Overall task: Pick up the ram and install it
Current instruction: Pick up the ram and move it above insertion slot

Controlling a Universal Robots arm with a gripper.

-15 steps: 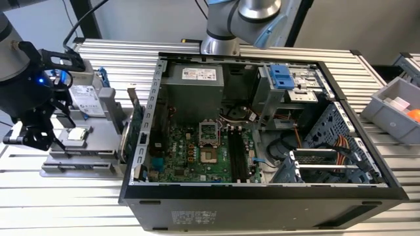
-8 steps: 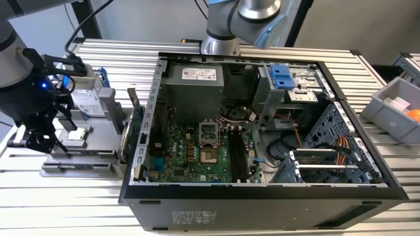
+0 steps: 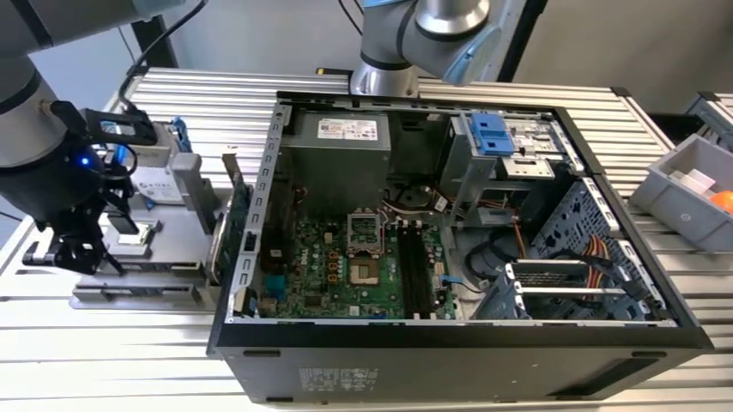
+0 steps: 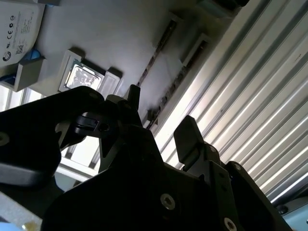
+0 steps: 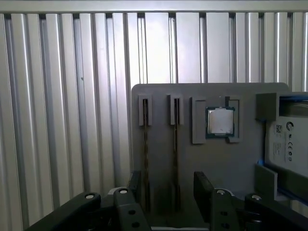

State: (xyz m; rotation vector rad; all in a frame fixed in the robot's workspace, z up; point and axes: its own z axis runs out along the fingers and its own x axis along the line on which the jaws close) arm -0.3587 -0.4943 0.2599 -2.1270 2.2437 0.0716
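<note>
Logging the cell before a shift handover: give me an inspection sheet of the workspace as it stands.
Surface: slatted metal table, carrying a grey tray and an open computer case.
Job's things: two ram sticks standing on edge in tray slots, neither gripped.
Clutter: processor and hard drive on the tray.
Grippers: gripper open, above the tray, close to the sticks.
Cables: orange wires inside the case.
Surroundings: grey bin at the exterior view's right.
</note>
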